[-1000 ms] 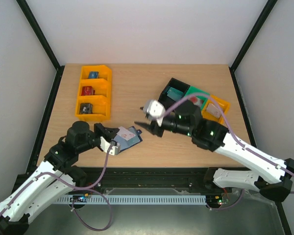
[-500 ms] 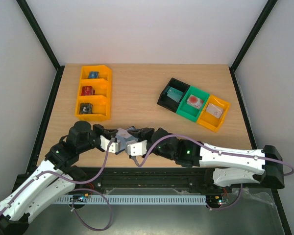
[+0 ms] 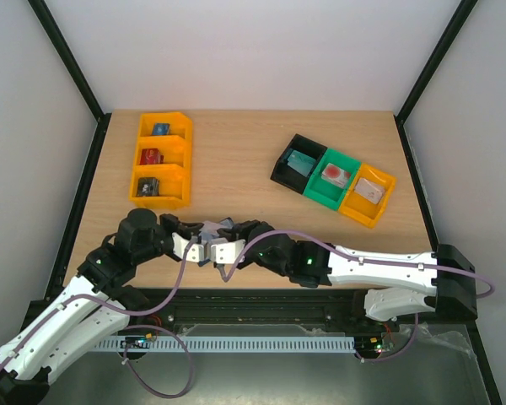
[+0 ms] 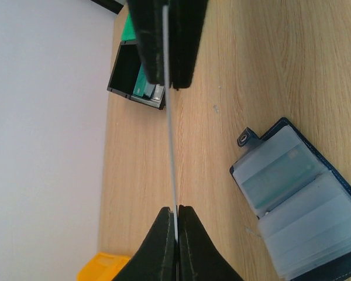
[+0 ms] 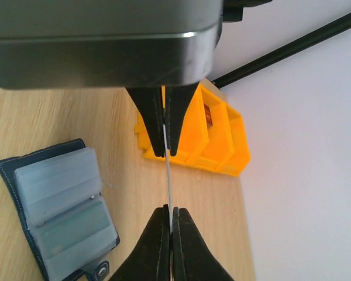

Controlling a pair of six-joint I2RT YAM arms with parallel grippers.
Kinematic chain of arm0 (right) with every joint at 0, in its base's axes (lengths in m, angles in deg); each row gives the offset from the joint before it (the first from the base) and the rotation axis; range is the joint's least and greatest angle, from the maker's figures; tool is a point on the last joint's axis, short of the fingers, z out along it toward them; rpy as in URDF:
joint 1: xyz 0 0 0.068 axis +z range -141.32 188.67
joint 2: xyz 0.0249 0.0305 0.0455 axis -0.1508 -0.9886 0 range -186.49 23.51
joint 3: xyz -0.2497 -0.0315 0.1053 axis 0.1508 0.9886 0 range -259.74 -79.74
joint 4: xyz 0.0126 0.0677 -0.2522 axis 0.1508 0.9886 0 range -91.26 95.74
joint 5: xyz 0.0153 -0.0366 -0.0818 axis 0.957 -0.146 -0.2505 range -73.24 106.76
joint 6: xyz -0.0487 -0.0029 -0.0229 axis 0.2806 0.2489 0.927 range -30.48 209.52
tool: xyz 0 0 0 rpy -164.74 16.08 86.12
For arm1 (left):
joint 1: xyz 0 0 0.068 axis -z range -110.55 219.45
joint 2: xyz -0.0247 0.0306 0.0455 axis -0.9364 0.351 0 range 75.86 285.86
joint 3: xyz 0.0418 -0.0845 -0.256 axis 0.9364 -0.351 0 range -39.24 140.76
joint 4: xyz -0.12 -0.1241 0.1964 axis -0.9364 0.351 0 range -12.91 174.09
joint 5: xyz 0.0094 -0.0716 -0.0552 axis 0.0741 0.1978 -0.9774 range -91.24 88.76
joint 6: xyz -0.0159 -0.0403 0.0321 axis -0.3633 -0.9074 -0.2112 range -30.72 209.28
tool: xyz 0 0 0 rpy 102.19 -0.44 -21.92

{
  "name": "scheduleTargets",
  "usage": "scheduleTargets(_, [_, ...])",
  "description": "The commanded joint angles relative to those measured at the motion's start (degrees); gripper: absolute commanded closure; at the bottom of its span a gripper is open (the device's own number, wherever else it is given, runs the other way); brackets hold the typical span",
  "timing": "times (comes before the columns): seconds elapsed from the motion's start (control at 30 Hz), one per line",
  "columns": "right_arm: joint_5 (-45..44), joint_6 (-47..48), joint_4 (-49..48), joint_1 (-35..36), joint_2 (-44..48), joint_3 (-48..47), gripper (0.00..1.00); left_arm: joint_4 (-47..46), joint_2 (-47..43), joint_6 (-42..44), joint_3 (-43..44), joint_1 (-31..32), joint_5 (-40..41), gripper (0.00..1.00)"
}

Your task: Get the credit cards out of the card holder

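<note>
Table centre: bare wood of the table (image 3: 236,160) lay open between the orange bin (image 3: 162,160) and the row of black, green and yellow bins (image 3: 333,179).
Near edge: the left end effector (image 4: 176,218) and right end effector (image 5: 171,215) faced tip to tip, both pinched on one card (image 4: 171,152) (seen edge-on), barring passage there.
Beside the card: the open card holder (image 4: 304,205) lay flat, apart from the fingers.
Sides: walls (image 3: 253,51) and black frame posts (image 3: 67,59) closed in left, right and rear.
</note>
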Motion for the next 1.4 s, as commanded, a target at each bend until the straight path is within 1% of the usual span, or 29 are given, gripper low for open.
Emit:
scheduleTargets(0.0, [-1.2, -5.9, 0.3, -1.0, -0.1, -2.3, 0.99, -1.2, -0.6, -3.1, 2.1, 0.3, -2.7, 0.98])
scheduleTargets(0.03, [0.3, -8.1, -0.5, -1.9, 0.8, -2.4, 0.99, -2.1, -0.9, -4.6, 2.2, 0.2, -3.3, 0.97])
scheduleTargets(0.07, [2.5, -10.7, -1.3, -3.2, 2.1, -2.3, 0.98, -3.0, -1.2, -6.6, 2.2, 0.2, -4.2, 0.94])
scheduleTargets(0.1, [5.8, -13.2, -2.5, -4.6, 3.6, -1.7, 0.99, -4.0, -1.7, -8.7, 2.4, 0.2, -5.2, 0.88])
scheduleTargets(0.17, [11.6, -17.6, -5.8, -7.9, 7.2, -0.1, 0.98, -6.5, -3.0, -14.4, 2.3, 0.1, -8.4, 0.79])
scheduleTargets(0.27, [16.7, -21.5, -9.1, -9.6, 11.1, 1.6, 0.98, -13.0, -4.9, -27.7, 1.9, -0.3, -12.9, 0.41])
scheduleTargets(0.3, [18.0, -22.5, -9.5, -10.0, 12.2, 1.9, 0.99, -15.4, -5.2, -32.5, 1.7, -0.6, -14.0, 0.31])
scheduleTargets(0.33, [19.2, -23.5, -9.8, -10.5, 13.0, 2.3, 0.98, -17.5, -5.4, -36.7, 1.5, -1.1, -15.0, 0.25])
scheduleTargets(0.4, [21.9, -25.5, -11.8, -11.4, 15.0, 3.8, 0.99, -21.6, -5.6, -43.5, 1.0, -2.3, -17.2, 0.21])
scheduleTargets(0.5, [29.1, -31.0, -19.0, -13.2, 18.0, 7.2, 0.98, -27.5, -6.0, -51.9, 0.2, -4.3, -21.3, 0.21])
scheduleTargets(0.53, [33.7, -33.0, -21.8, -13.9, 18.6, 8.2, 0.98, -30.0, -6.1, -54.7, -0.1, -4.8, -22.3, 0.21])
scheduleTargets(0.57, [36.3, -35.1, -24.4, -14.3, 18.9, 9.1, 0.99, -32.0, -6.0, -57.4, -0.2, -5.3, -23.3, 0.23])
scheduleTargets(0.63, [39.6, -37.3, -27.4, -14.7, 18.9, 9.9, 0.99, -35.4, -6.0, -60.7, -0.2, -6.0, -27.7, 0.29])
scheduleTargets(0.67, [40.6, -37.9, -27.8, -14.7, 18.5, 9.9, 0.98, -36.6, -6.1, -61.7, -0.2, -6.1, -31.2, 0.33])
scheduleTargets(0.7, [41.6, -38.2, -28.0, -14.7, 18.2, 9.9, 0.98, -37.9, -6.2, -62.7, -0.3, -6.1, -32.1, 0.36])
scheduleTargets(0.77, [42.5, -38.5, -28.0, -14.8, 17.7, 9.6, 0.98, -38.1, -6.0, -63.4, -0.3, -6.2, -31.8, 0.51])
scheduleTargets(0.9, [43.2, -38.6, -28.0, -14.8, 17.8, 9.4, 0.98, -35.7, -6.0, -60.8, 0.5, -6.2, -32.2, 0.76])
scheduleTargets(0.93, [43.3, -38.4, -27.7, -14.8, 17.8, 9.2, 0.98, -35.0, -5.9, -60.0, 0.7, -6.2, -32.3, 0.85])
scheduleTargets(0.97, [43.2, -38.1, -26.9, -14.9, 17.7, 8.8, 0.98, -34.6, -5.9, -59.3, 0.9, -6.1, -32.2, 0.95])
scheduleTargets(1.0, [42.9, -37.4, -25.2, -14.8, 17.7, 8.2, 0.98, -34.1, -5.9, -58.7, 1.1, -6.1, -32.0, 0.97])
scheduleTargets(1.03, [41.9, -36.0, -22.4, -14.8, 17.6, 7.1, 0.96, -33.5, -5.9, -58.3, 1.2, -6.2, -31.2, 0.98])
scheduleTargets(1.1, [34.8, -32.9, -14.7, -14.8, 18.0, 4.5, 0.62, -31.2, -5.9, -55.4, 1.5, -6.1, -27.4, 0.98])
scheduleTargets(1.13, [30.3, -30.6, -10.9, -14.8, 18.6, 3.0, 0.53, -29.1, -5.7, -52.4, 1.5, -6.1, -23.3, 0.98])
scheduleTargets(1.17, [26.0, -27.4, -6.8, -14.9, 19.0, 1.7, 0.5, -26.9, -5.6, -47.6, 1.2, -6.1, -20.2, 0.97])
scheduleTargets(1.23, [20.0, -21.1, 1.3, -14.8, 18.0, -2.2, 0.5, -22.8, -5.2, -36.5, -0.1, -6.0, -15.1, 0.98])
scheduleTargets(1.27, [18.5, -18.5, 5.1, -14.7, 16.6, -4.5, 0.5, -22.6, -4.9, -32.1, -0.5, -6.0, -12.6, 0.98])
scheduleTargets(1.33, [16.9, -15.2, 11.8, -14.2, 12.6, -9.3, 0.44, -23.1, -4.2, -25.9, -1.0, -5.8, -8.9, 0.98])
scheduleTargets(1.37, [16.3, -14.5, 13.4, -13.9, 11.0, -11.1, 0.42, -22.9, -3.8, -22.7, -1.2, -5.5, -7.9, 0.98])
